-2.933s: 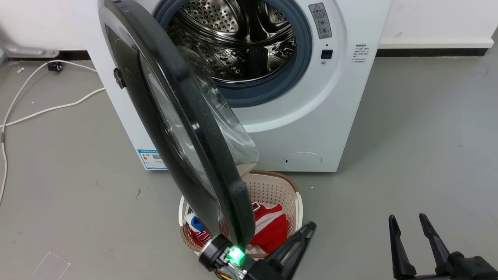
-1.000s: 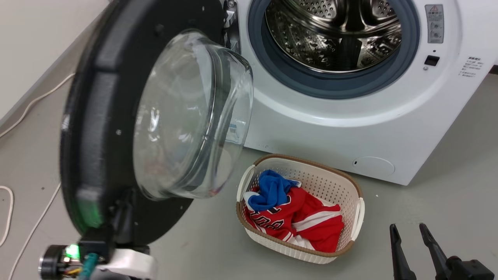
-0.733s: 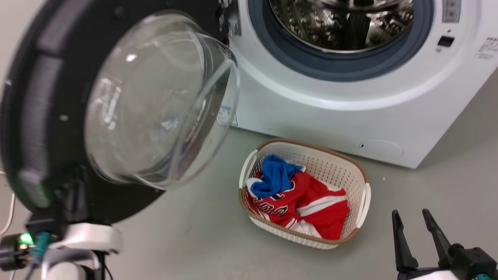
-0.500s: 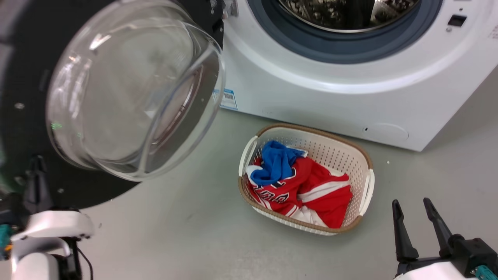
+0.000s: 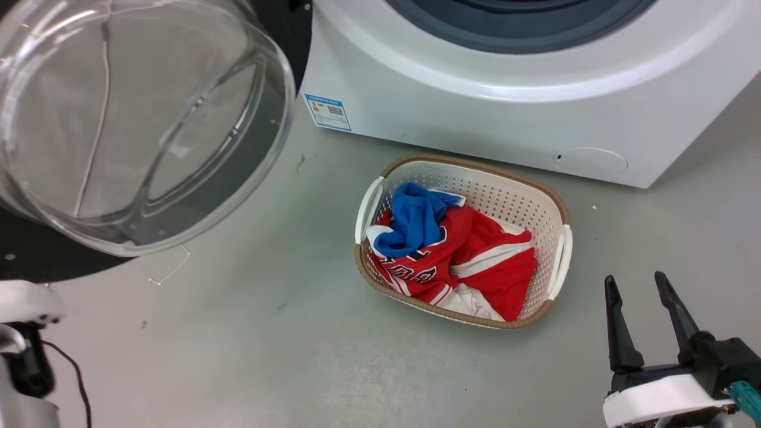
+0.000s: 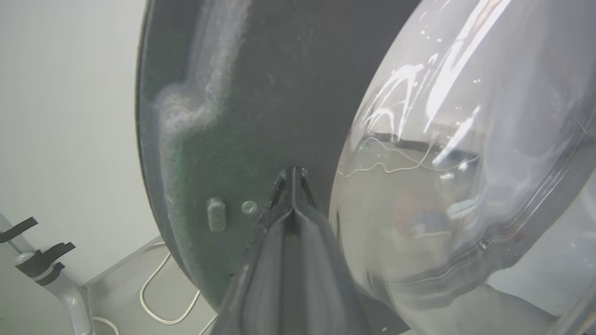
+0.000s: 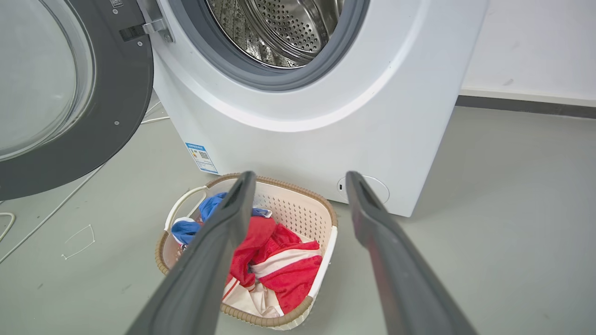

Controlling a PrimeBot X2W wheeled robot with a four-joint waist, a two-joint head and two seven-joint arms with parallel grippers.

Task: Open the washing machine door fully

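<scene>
- Door first: the washing machine door [image 5: 137,119] stands wide open at the left of the washing machine [image 5: 475,107]. Its inner face and clear glass bowl are turned toward the near side.
- In the right wrist view the door [image 7: 125,93] hangs from a metal hinge [image 7: 153,23] at the left rim of the opening. The steel drum [image 7: 279,28] and its grey rubber ring [image 7: 223,65] are fully exposed.
- The left gripper [image 6: 293,173] has its two fingers pressed together with nothing between them. The tips are at the black face of the door [image 6: 260,93], just left of the glass bulge (whether they actually touch it cannot be told).
- The right gripper [image 5: 635,277] is at the near right, well apart from the door. Its fingers are spread and empty above the grey floor [image 5: 238,356].
- In its own view, the right gripper [image 7: 300,174] points toward the machine's lower front [image 7: 349,116].
- A pale laundry basket [image 5: 475,163] with a brown rim sits on the floor just before the machine. It holds a red jersey [image 5: 475,255] with a blue cloth [image 5: 416,217] on top.
- A white cable [image 6: 158,298] lies on the floor beyond the door.
</scene>
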